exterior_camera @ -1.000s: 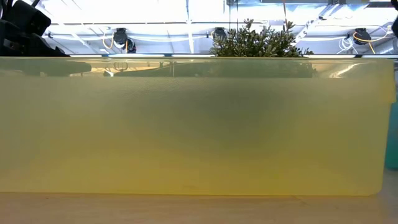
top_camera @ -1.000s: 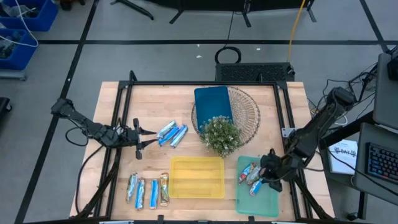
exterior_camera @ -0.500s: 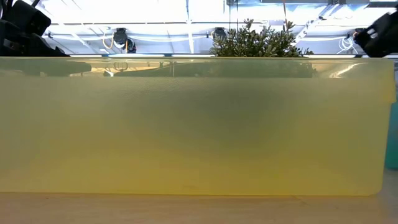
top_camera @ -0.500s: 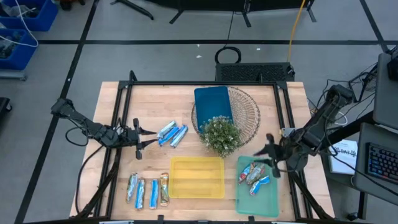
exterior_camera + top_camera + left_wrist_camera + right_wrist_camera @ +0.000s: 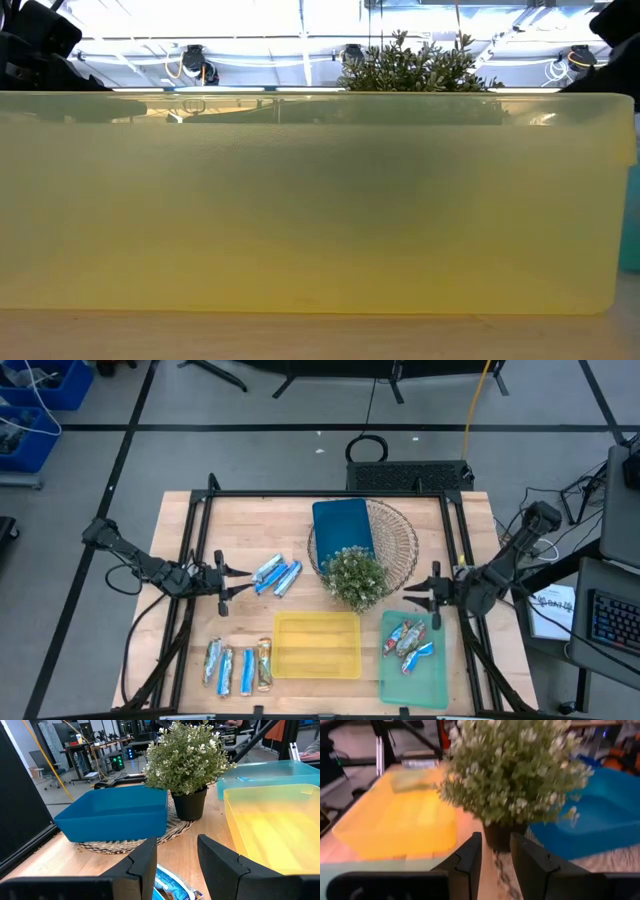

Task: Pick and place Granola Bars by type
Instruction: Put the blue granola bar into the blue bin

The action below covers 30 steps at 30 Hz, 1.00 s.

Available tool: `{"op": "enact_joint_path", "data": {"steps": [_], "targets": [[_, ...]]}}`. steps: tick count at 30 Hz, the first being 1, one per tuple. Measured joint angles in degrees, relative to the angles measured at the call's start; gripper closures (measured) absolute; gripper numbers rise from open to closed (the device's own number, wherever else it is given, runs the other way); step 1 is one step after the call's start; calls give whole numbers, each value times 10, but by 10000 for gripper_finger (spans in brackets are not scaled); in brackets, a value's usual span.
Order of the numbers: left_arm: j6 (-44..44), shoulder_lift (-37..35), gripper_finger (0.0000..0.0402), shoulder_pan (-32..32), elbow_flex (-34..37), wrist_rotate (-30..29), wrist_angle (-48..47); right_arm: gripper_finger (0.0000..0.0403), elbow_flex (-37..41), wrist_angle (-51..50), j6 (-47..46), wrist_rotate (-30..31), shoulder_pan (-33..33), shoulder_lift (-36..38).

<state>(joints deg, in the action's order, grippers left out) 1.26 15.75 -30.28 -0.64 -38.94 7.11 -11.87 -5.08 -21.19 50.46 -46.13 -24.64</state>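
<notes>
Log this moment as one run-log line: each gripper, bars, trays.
left gripper: open, beside three blue-silver wrapped bars | right gripper: empty, above green tray holding three bars | yellow tray: empty | four bars front-left

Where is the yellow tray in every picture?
High view: the yellow tray lies at the table's front edge, middle, right in front of the plant.
Low view: its wall fills nearly the whole picture.
Left wrist view: it sits at the picture's right side.
Right wrist view: it sits at the picture's left side.
Shared landmark: the plant, seen in all four views.
</notes>
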Motion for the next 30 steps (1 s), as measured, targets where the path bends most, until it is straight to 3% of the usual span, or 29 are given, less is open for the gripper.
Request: {"op": "enact_joint_path", "data": {"steps": [5,12,20,27,30], "targets": [[0,0,256,0,0,0,0,310,37,84,98,-91,73,62],[0,0,256,0,0,0,0,310,38,87,170,-217,212,114],[0,0,256,0,0,0,0,310,38,88,187,-393,402,119],[0,0,256,0,0,0,0,310,38,100,208,-504,538,120],[0,0,256,0,0,0,0,310,38,100,223,-522,574,121]]}}
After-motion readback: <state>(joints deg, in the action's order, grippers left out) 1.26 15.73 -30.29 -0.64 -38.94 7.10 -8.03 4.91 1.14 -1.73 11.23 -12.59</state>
